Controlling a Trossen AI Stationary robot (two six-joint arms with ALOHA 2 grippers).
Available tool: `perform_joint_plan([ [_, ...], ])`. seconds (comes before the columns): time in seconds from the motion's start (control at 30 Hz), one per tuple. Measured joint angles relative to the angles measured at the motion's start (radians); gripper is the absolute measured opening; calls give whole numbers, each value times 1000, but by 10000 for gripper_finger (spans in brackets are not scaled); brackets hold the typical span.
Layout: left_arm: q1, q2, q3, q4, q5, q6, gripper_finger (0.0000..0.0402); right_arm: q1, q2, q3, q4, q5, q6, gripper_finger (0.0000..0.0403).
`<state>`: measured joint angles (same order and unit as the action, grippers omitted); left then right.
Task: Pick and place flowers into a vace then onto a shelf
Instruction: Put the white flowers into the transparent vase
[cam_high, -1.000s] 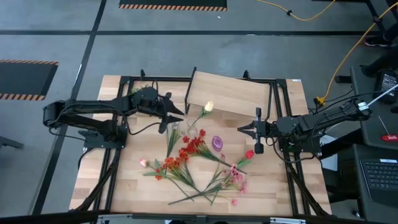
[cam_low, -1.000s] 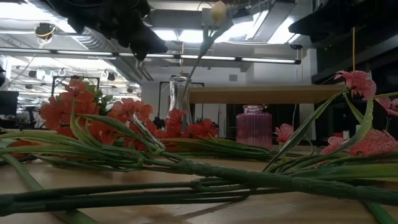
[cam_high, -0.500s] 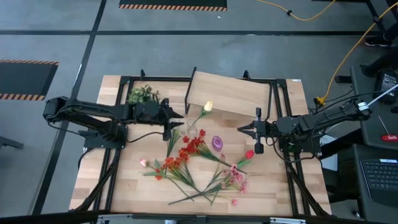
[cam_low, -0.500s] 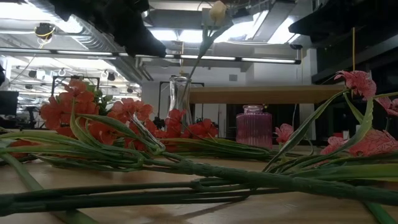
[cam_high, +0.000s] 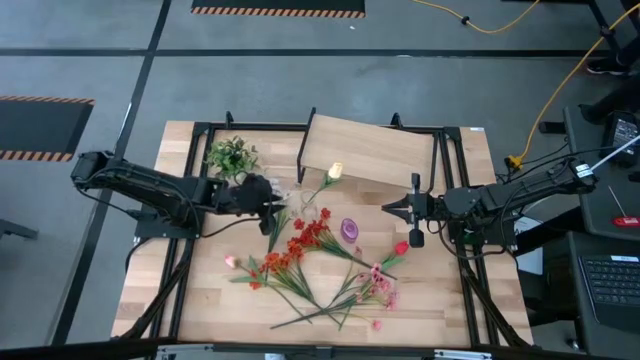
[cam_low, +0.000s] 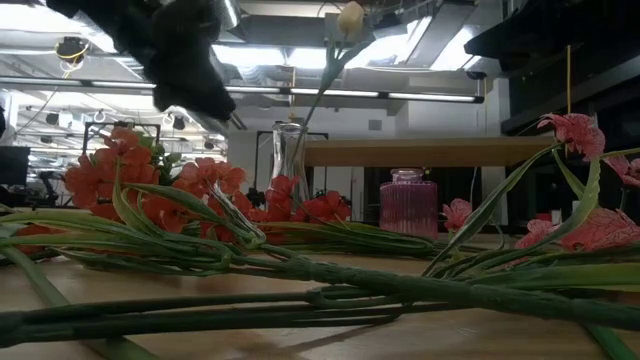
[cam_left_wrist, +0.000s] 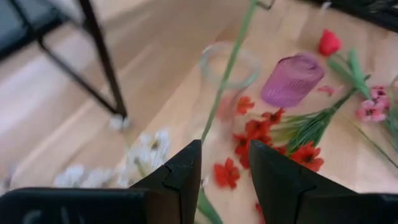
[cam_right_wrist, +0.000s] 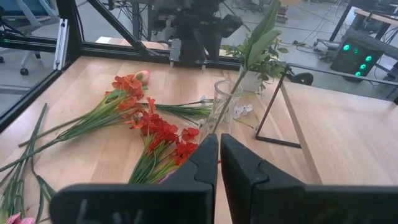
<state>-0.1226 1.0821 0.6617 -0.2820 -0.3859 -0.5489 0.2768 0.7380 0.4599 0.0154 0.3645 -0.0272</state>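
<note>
Left tool: positioned left of centre on the worktop, just beside the glass vase; fingers parted by a moderate gap, nothing held.

Leafy green tuft: located near the far left corner of the worktop.

Glass vase: clear, upright near the worktop's centre, in front of the shelf; one pale yellow bloom on a long green stalk is stood in it, leaning toward the shelf.

Flowers: red, orange and pink stems are spread loose across the middle and toward the near edge of the worktop.

Shelf: light-wood board on black legs, set at the far edge, centre.

Purple jar: small, right of the vase, among the stems.

Right tool: held toward the right edge, fingers closed together, empty.
</note>
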Motion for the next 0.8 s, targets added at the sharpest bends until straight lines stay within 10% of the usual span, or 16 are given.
perform_joint_plan([
  [0.8, -1, 215, 0, -201, 162, -329, 127, 0, 0, 0, -39, 0, 1, 23],
])
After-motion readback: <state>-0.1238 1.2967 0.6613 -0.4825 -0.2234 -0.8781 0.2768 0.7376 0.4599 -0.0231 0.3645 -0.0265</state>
